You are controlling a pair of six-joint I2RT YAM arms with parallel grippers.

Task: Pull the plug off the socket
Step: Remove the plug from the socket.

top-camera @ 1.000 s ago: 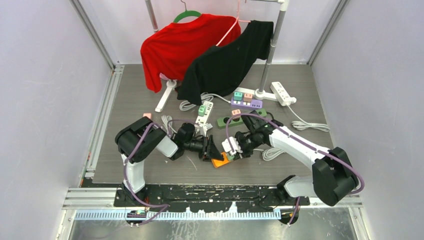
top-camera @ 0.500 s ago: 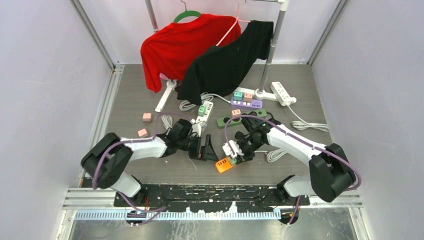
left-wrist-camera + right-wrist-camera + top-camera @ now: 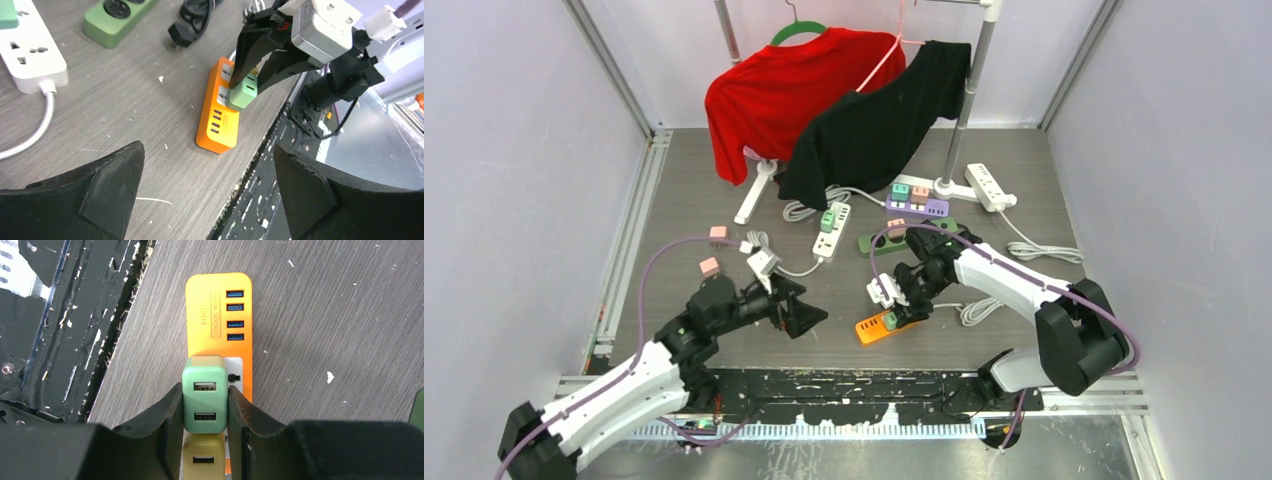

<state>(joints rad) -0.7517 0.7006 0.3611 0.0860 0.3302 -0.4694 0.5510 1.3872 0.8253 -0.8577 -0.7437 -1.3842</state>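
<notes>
Five power strips can be counted on the table: one orange strip, one dark green strip, one purple strip and two white ones, the near white strip and the far white strip. Two shirts hang at the back, the red shirt and the black shirt, on two hangers, the green hanger and the pink hanger, and two small pink cubes lie loose, the first cube and the second cube. The orange strip carries two adapters, the green adapter and the yellowish adapter, and the purple strip also carries two, the teal adapter and the pink adapter.
</notes>
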